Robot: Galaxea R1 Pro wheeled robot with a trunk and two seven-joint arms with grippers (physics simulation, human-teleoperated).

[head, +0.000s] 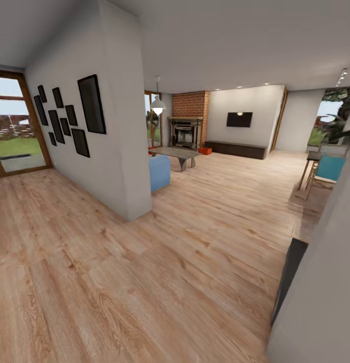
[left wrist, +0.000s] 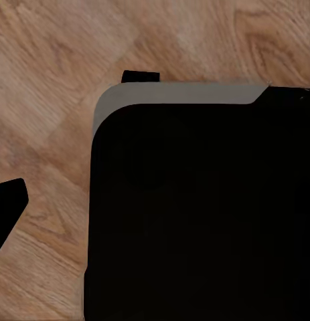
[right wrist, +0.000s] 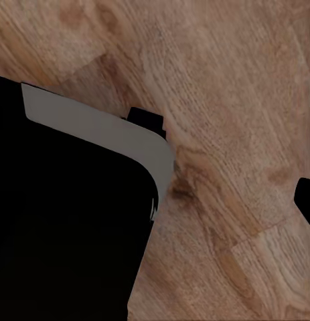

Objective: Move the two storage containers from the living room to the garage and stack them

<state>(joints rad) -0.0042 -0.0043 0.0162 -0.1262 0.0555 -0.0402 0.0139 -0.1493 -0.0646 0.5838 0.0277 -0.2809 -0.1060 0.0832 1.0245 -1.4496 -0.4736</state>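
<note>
Black rounded base corner [left wrist: 195, 221] with pale grey rim [left wrist: 175, 93]

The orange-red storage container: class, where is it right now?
In the head view, the orange-red storage container sits far across the wood floor, right of the brick fireplace and beyond the coffee table.

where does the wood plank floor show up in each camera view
Head view: the wood-plank floor covers the lower half and runs back to the brick fireplace.
Left wrist view: planks border a dark rounded panel.
Right wrist view: planks lie beside a similar dark panel.
Shared landmark: the light plank grain.
</note>
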